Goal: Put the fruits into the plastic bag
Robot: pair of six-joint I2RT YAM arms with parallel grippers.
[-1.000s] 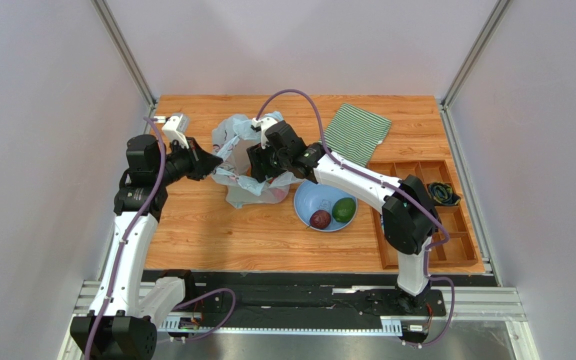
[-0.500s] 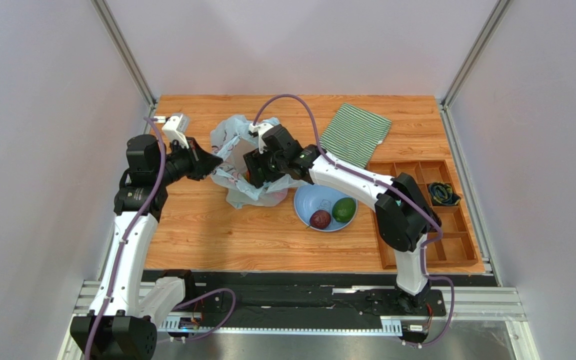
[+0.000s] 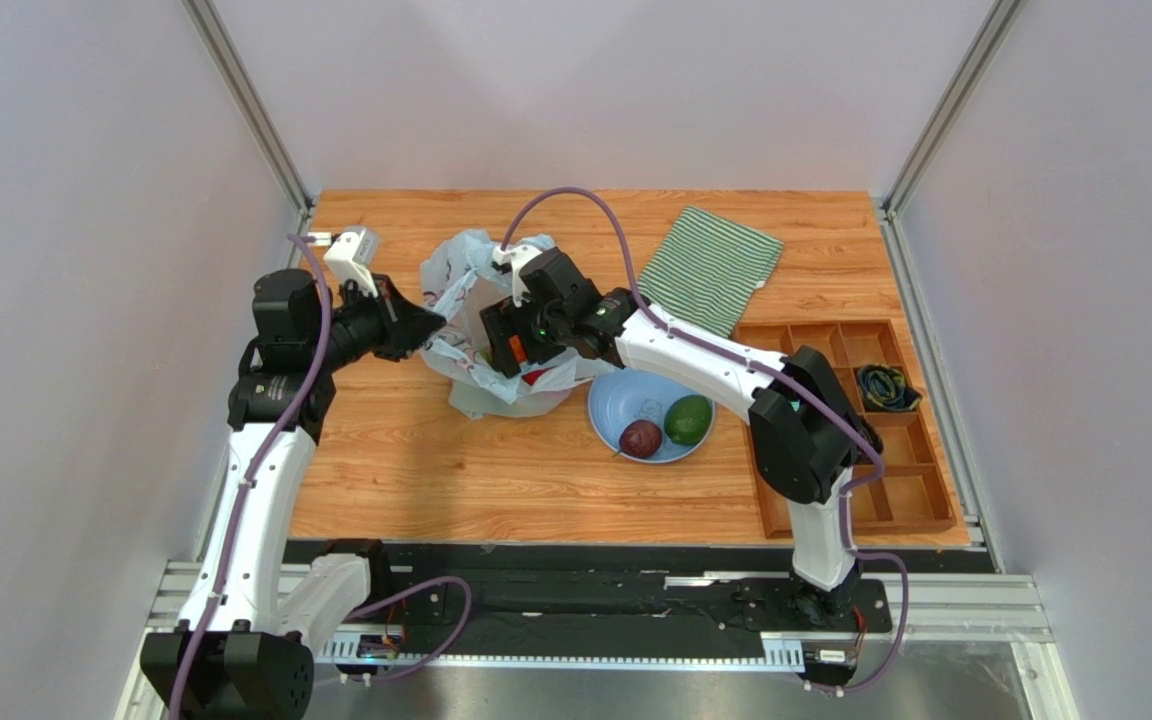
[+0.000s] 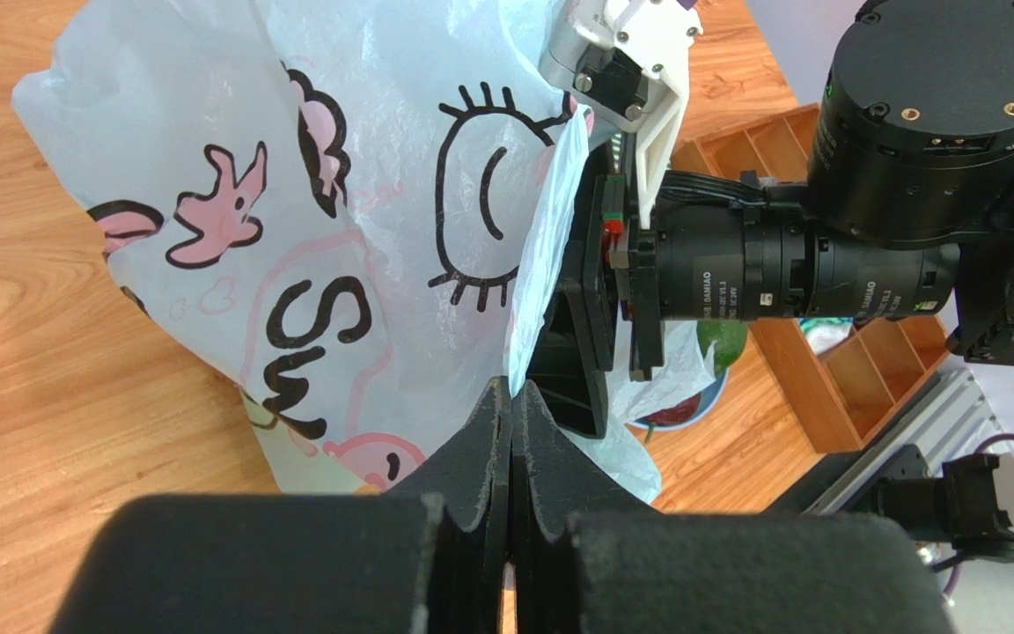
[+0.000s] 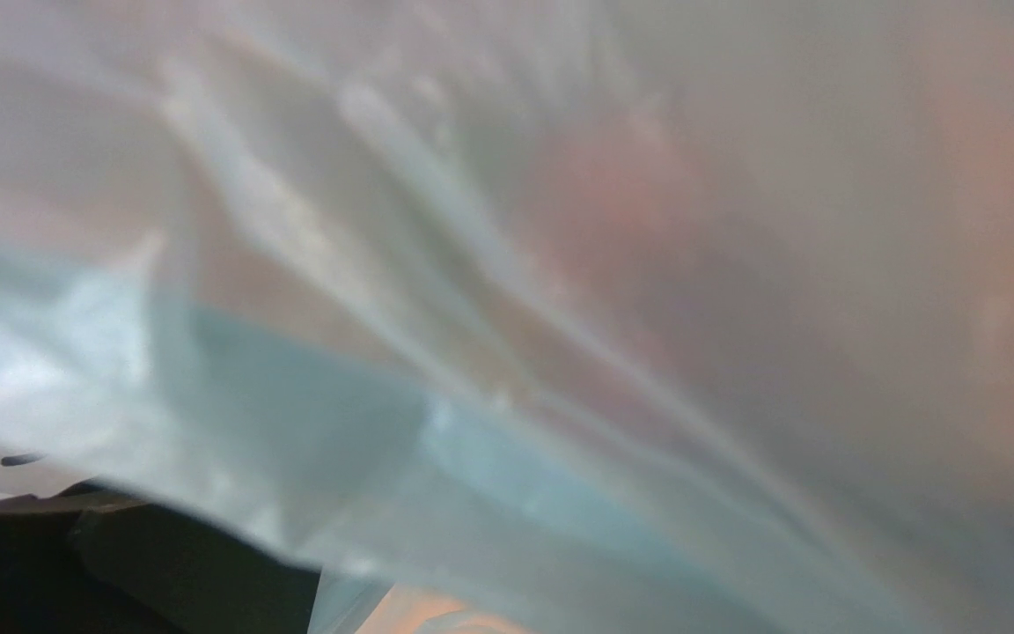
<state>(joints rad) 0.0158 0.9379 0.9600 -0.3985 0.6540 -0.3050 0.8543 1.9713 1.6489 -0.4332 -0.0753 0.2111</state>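
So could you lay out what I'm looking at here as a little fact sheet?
Left pincer: shut on the bag edge
Right pincer: in the bag's mouth; open
Plate: holds a purple fruit and a green fruit
Cloth: flat, beyond the plate

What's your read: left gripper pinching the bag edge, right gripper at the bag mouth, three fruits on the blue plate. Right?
Wrong count: the top view shows two fruits on the blue plate, dark purple fruit and green fruit. The left gripper does pinch the plastic bag edge, right gripper at its mouth.
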